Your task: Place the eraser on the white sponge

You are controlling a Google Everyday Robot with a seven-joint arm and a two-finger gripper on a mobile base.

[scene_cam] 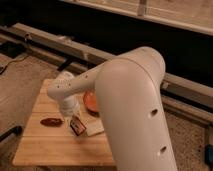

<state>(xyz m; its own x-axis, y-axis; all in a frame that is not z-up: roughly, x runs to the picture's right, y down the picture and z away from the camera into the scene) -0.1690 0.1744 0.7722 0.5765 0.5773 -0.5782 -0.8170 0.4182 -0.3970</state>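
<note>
Camera view, one item per line. Robot arm [132, 110]: bulking across the right and centre, hiding much of the wooden table [55, 145]. Gripper [73, 116]: hanging low over the table, clamped together on the eraser [76, 125], which is showing dark with a red-orange stripe and sitting tilted, one corner pointing down. White sponge [94, 127]: lying flat on the table just to the right of the eraser, partly tucked under the arm's edge (whether the two are touching cannot be told). Orange bowl [90, 101]: sitting just behind the sponge, half hidden by the arm. Dark red oval blob [51, 121]: lying on the table to the left of the gripper, near but apart.

Risks, as judged:
- Eraser is hanging beside the sponge rather than over it; letting go now is likely dropping it onto bare wood.
- Tilted hold is inviting a corner-first landing, so the eraser may be tipping or sliding off the soft pad.
- Sponge is thin and light; a sideways nudge from the fingers may be pushing it toward the bowl.
</note>
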